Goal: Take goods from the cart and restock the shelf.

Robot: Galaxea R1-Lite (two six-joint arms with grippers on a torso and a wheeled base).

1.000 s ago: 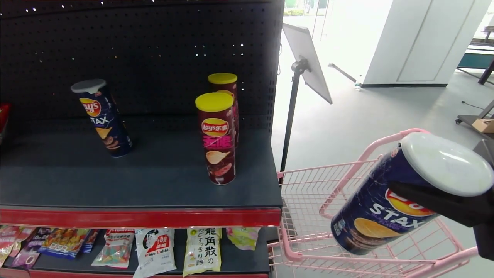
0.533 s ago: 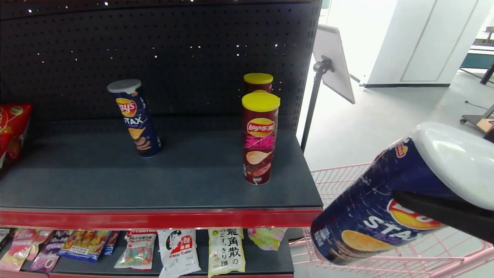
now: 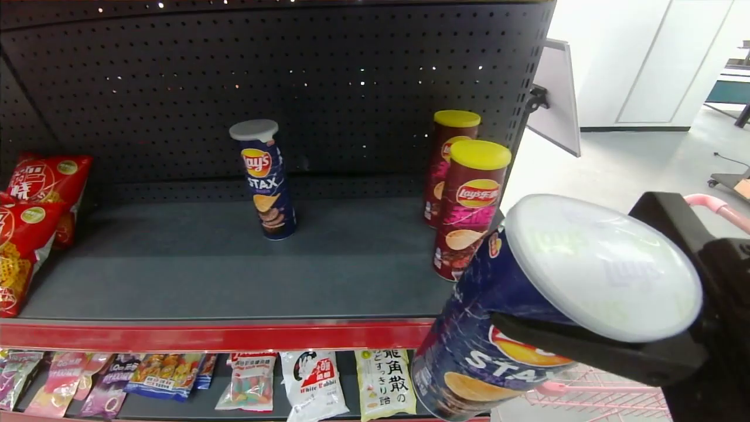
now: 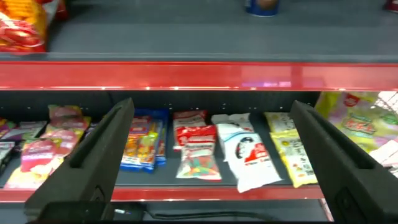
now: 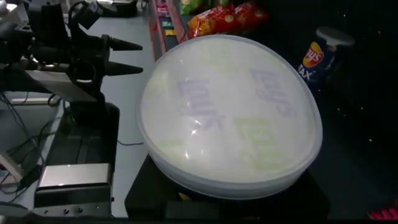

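My right gripper (image 3: 633, 346) is shut on a dark blue chip can (image 3: 498, 328) with a pale lid (image 5: 230, 112), held tilted in front of the shelf's right end. On the dark shelf (image 3: 234, 275) stands another blue chip can (image 3: 265, 179) near the middle back. Two maroon cans with yellow lids (image 3: 471, 208) stand at the right, the held can overlapping the nearer one. My left gripper (image 4: 211, 168) is open, facing the lower shelf of snack packets (image 4: 199, 152) below the red shelf edge (image 4: 186, 74).
Red chip bags (image 3: 29, 223) lie at the shelf's left end. A pegboard back wall (image 3: 293, 76) closes the shelf behind. The pink cart (image 3: 597, 392) is low at the right, and a sign on a stand (image 3: 556, 94) stands beyond the shelf's right end.
The head view has swung left, so the shelf sits further right in the picture. The held blue can has come up and closer, now in front of the shelf's right end instead of over the cart.
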